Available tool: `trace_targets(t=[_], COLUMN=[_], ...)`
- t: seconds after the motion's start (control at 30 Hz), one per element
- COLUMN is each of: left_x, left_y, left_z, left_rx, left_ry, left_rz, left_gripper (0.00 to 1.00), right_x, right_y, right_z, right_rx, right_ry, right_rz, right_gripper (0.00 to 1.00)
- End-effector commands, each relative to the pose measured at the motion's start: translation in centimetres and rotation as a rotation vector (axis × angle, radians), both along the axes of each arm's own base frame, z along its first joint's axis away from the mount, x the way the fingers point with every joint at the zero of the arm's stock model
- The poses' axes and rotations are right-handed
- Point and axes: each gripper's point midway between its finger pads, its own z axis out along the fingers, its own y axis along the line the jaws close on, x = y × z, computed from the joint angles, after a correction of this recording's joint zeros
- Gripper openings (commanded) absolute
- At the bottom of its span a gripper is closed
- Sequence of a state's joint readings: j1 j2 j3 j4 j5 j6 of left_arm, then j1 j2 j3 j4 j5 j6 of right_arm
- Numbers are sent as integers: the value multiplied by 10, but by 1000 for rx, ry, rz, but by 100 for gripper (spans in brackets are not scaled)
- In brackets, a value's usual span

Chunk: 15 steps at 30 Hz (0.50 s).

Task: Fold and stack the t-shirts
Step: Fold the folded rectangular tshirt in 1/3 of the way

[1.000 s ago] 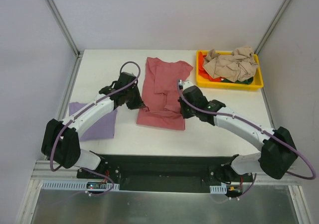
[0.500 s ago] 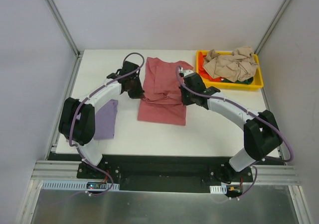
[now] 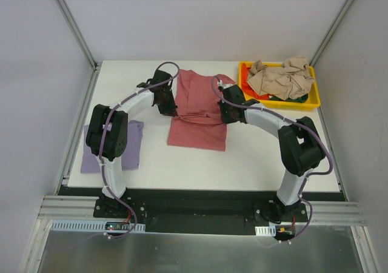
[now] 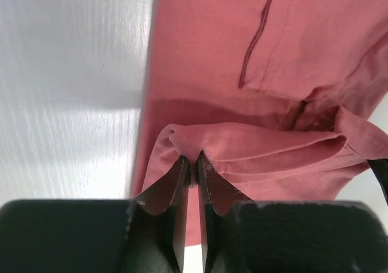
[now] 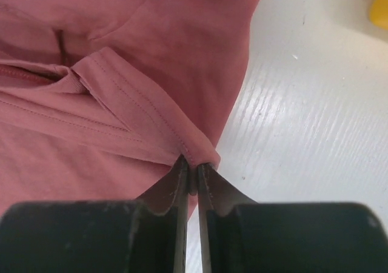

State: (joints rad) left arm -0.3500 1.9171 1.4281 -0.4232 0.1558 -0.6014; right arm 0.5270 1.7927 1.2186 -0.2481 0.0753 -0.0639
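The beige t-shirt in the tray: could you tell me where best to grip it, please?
Probably a raised fold on top of the beige t-shirt, from straight above: it lies crumpled over the other shirts, and the yellow tray walls its sides.

A yellow plastic tray (image 3: 279,105) sits at the far right corner of a white table (image 3: 121,85) (its surface faintly ribbed and glossy), flanked by aluminium frame posts (image 3: 71,23) and plain white walls (image 3: 200,18).
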Motion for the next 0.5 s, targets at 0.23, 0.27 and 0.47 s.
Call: trace_targets(t=[0.23,0.27,0.47], left_x=[21,16,-41], left_y=[12,16,45], left_z=[45,50,58], left_rx=[36,39,78], left_ry=[-125,-134,-147], left_rz=[0,11,87], left_gripper=[70,77,99], right_x=[29,24,-45], right_y=[-11,-11,14], right_z=[40,48,62], right_rx=[-3,14,137], right_ry=[-96,-110,-35], right_rz=[-67,-60,159], right_gripper=[82,93,96])
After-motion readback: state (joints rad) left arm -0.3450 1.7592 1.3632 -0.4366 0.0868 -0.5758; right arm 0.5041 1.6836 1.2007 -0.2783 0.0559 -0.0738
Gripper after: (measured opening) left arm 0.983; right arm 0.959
